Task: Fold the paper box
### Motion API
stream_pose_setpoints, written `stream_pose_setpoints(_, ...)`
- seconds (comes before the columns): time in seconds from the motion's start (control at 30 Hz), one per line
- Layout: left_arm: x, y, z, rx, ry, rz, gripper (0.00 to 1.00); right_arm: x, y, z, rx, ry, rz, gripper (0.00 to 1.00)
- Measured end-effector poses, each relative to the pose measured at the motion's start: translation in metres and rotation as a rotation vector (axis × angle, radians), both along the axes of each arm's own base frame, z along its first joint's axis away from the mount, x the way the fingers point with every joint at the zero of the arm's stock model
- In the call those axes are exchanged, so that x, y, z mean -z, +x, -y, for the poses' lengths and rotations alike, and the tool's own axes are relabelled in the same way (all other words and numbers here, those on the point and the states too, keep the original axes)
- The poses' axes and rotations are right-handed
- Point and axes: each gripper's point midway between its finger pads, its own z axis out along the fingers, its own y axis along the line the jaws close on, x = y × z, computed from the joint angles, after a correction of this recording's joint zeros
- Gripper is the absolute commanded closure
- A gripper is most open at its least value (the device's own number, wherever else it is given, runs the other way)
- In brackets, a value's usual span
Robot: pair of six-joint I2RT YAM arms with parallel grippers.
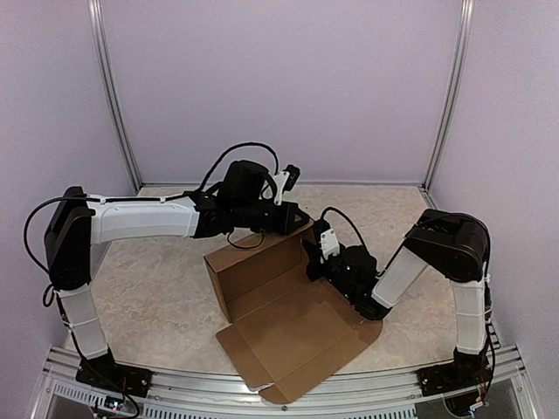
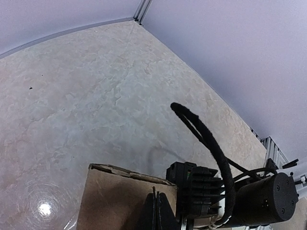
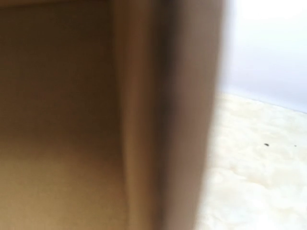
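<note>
The paper box is brown cardboard, partly folded, in the middle of the table. Its back wall and left wall stand up, and its lid lies flat toward the front edge. My left gripper is at the back wall's top right corner. In the left wrist view it is shut, fingers together against the cardboard panel. My right gripper is pressed against the box's right side, and its fingers are hidden. The right wrist view shows mostly blurred cardboard very close up.
The marbled tabletop is bounded by purple walls with metal posts and a metal rail at the near edge. The right arm's camera housing and black cable sit just right of my left fingers.
</note>
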Motion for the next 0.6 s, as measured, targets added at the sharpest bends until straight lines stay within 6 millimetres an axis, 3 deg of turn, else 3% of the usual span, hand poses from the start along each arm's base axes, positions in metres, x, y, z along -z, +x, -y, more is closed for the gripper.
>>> stream_pose_setpoints(0.2,0.000,-0.008,0.000,0.005,-0.005,0.009,1.00,0.001,-0.004,0.002,-0.008,0.010,-0.011,1.00)
stream_pose_setpoints(0.4,0.000,-0.011,0.001,0.010,-0.010,0.013,1.00,0.000,-0.006,0.005,-0.004,0.021,-0.021,0.82)
stream_pose_setpoints(0.6,-0.001,-0.011,0.001,0.007,-0.014,0.018,1.00,-0.010,-0.006,0.008,0.001,0.033,-0.014,0.76)
